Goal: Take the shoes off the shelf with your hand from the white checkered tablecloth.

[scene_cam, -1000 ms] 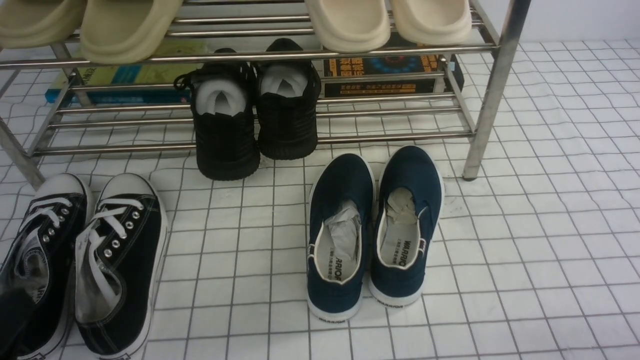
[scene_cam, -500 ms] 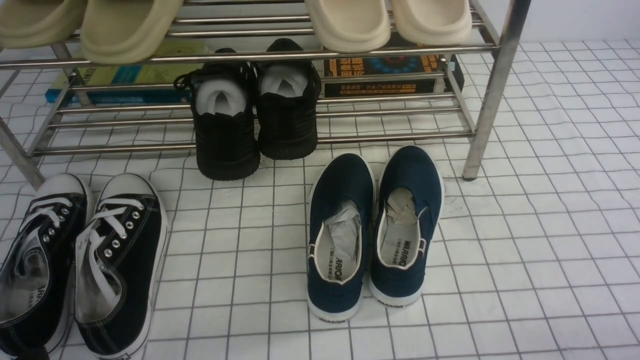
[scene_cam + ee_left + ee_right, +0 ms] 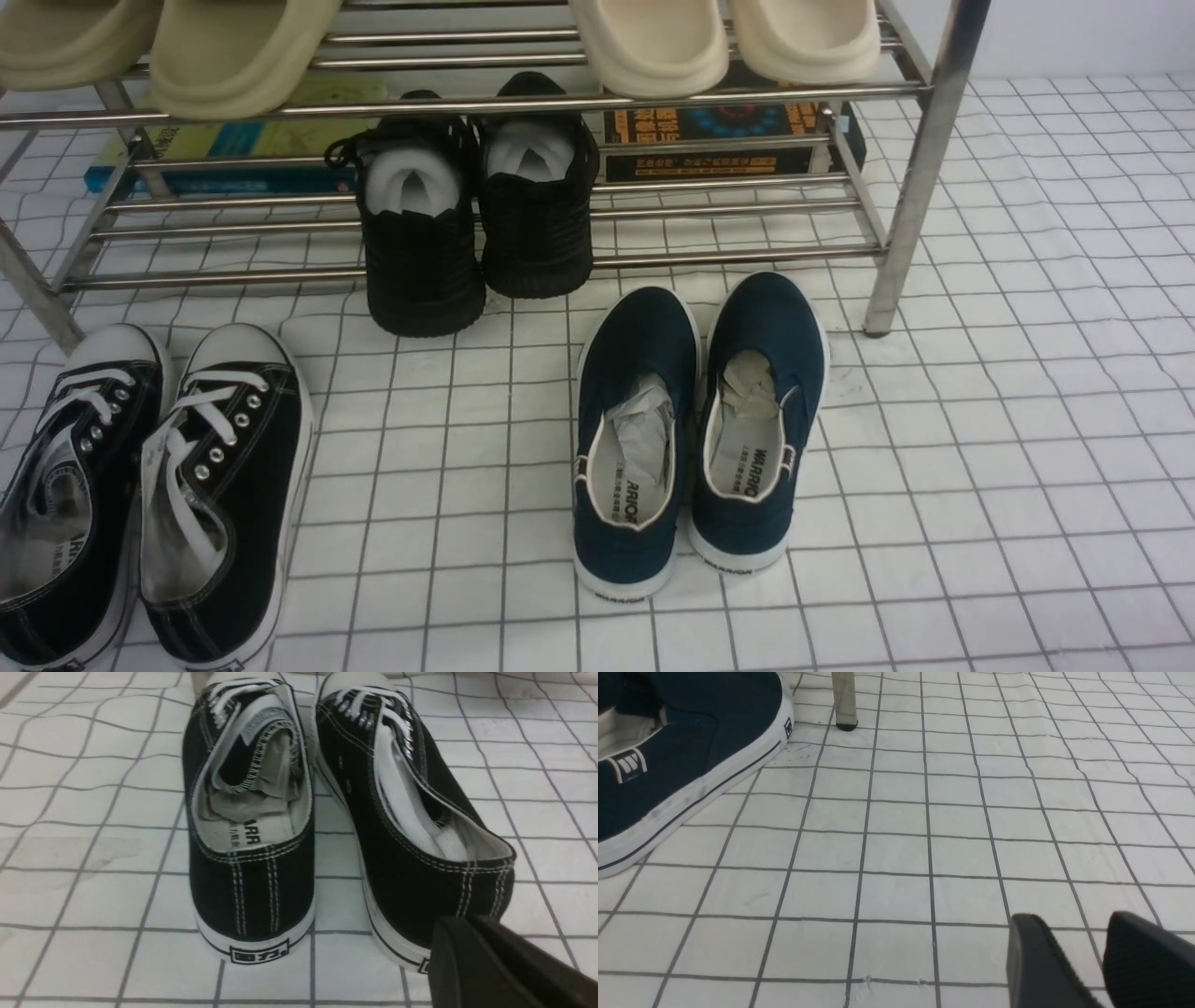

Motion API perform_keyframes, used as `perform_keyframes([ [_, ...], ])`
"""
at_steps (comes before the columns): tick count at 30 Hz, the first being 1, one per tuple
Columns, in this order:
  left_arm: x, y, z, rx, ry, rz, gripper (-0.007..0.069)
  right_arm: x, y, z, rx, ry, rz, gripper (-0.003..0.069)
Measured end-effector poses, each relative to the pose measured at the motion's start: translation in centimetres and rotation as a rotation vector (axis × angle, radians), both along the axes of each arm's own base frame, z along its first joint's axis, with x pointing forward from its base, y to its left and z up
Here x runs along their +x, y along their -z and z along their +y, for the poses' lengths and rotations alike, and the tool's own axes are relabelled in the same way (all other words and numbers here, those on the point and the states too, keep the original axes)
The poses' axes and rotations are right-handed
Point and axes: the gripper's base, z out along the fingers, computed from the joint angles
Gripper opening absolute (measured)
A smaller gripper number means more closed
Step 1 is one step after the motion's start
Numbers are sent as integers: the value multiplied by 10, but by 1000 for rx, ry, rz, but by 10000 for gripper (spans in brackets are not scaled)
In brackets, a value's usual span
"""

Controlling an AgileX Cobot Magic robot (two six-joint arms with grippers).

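The black canvas sneakers [image 3: 224, 467] with white laces stand side by side on the white checkered tablecloth [image 3: 980, 467], at the front left, in front of the chrome shelf [image 3: 467, 101]. The left wrist view shows their heels [image 3: 252, 872]. My left gripper [image 3: 462, 921] is just behind the heel of one sneaker, its black fingers pressed together and holding nothing. My right gripper [image 3: 1073, 924] hovers low over bare cloth, with a gap between its fingers and nothing in it. Neither gripper shows in the front view.
Navy slip-ons [image 3: 700, 420] stand on the cloth at centre; one also shows in the right wrist view [image 3: 691, 751]. An all-black knit pair [image 3: 476, 224] sits on the lower tier, beige slippers [image 3: 653, 42] on the upper. Books [image 3: 719, 140] lie behind. A shelf leg [image 3: 920, 168] stands right.
The dark shape of my left gripper over the leftmost sneaker has moved down out of the front view's bottom left edge. The shoes have not moved.
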Motion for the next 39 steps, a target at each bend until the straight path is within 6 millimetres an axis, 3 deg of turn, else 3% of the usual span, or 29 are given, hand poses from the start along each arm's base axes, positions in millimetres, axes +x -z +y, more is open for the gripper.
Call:
perform_keyframes([
  [39, 1, -1, -1, -12, 8, -27, 69, 0, 0, 0, 0, 0, 0, 239],
])
